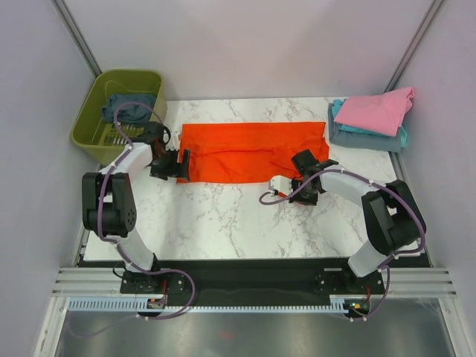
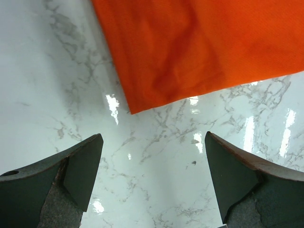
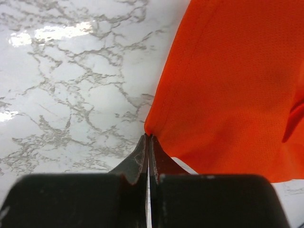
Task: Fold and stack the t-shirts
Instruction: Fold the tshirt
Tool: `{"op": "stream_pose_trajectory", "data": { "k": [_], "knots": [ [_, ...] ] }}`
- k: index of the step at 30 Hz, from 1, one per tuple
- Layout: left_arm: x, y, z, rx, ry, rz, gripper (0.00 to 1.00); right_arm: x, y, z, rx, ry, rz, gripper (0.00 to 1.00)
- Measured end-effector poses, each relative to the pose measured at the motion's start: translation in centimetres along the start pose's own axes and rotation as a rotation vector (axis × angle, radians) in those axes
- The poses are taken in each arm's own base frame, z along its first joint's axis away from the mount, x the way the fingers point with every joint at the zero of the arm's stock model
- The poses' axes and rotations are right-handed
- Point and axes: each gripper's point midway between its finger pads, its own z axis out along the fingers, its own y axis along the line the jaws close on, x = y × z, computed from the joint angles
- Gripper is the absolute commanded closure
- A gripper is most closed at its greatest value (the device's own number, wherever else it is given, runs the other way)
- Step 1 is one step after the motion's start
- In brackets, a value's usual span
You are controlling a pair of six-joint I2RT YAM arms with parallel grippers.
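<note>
Right wrist | right gripper (image 3: 148, 142) jaws clamped on shirt (image 3: 228, 85) hem corner, likely to fold | left gripper (image 2: 153, 142) jaws apart near its left corner | shirt flat toward far edge

Pink t-shirt (image 1: 379, 110) covers most of the teal t-shirt (image 1: 336, 111).

Spread shirt (image 1: 253, 151) across rear middle of table (image 1: 223, 223), basket (image 1: 85, 134) off far-left corner, second shirt (image 1: 130, 108) inside it, stack (image 1: 375, 110) of shirts at far-right corner, left gripper (image 1: 184, 165) just beside spread shirt's left edge, right gripper (image 1: 278, 183) at its near edge, right of centre.
</note>
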Motion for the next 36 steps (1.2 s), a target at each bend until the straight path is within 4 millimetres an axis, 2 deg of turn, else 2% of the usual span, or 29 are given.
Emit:
{"op": "stream_pose_trajectory", "data": {
  "k": [5,14,28,29,36],
  "knots": [
    [-0.6,1.7,-0.2,-0.022,-0.017,-0.038,0.04,-0.9,-1.4,-0.6,0.041,-0.024,0.013,1.00],
    [-0.1,1.8,0.7,-0.019,0.011,-0.043,0.04,-2.1,-3.0,-1.6,0.088,-0.051,0.033,1.00],
    [-0.9,2.6,3.3,-0.014,0.055,-0.053,0.04,-1.9,-3.3,-1.9,0.101,-0.038,0.042,1.00],
    [-0.9,2.6,3.3,-0.014,0.056,-0.053,0.97,-1.9,-3.3,-1.9,0.101,-0.038,0.045,1.00],
    [-1.1,1.4,3.3,0.041,0.052,-0.101,0.98,-1.9,-3.3,-1.9,0.101,-0.038,0.050,1.00]
  ]
}}
